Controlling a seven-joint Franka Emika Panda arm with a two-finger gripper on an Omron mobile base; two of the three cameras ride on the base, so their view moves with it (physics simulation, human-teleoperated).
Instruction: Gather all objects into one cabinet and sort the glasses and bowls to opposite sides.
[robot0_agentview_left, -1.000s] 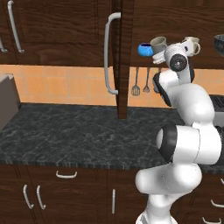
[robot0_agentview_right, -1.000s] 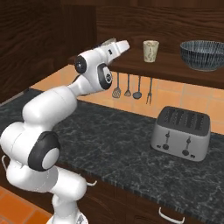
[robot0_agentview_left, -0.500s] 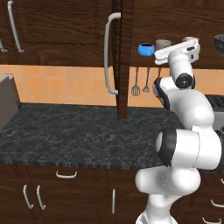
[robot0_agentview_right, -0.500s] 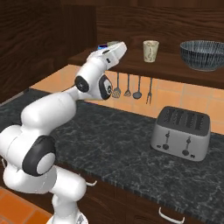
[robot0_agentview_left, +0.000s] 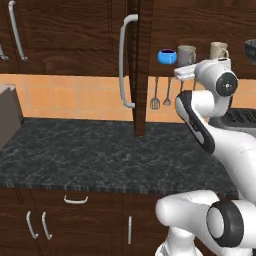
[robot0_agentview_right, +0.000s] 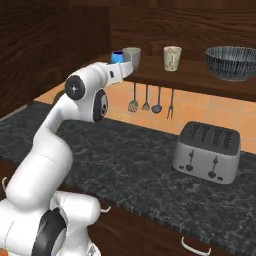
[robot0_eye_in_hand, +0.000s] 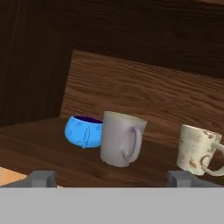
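Hovering with fingertips spread wide, gripper (robot0_eye_in_hand: 111, 177) pinching nothing, facing grey cup (robot0_eye_in_hand: 120, 138) on the cabinet (robot0_eye_in_hand: 144, 94) shelf. Just left of grey cup, touching: blue bowl (robot0_eye_in_hand: 82, 130). Right of it, apart: cream mug (robot0_eye_in_hand: 196, 150). Farther right: dark grey bowl (robot0_agentview_right: 233, 62).

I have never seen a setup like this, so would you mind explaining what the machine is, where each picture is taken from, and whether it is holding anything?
This is a rendered kitchen with a white robot arm on a driving base. Two pictures come from cameras on the base, behind the arm to its left and right. The third comes from a camera on the hand itself, looking along its two dark fingertips.

Inside the open wall cabinet, on its shelf, stand a blue bowl, a grey cup, a cream mug and, farther right, a wide dark grey bowl. A toaster sits on the dark counter.

The hand is open and holds nothing; it faces the grey cup.
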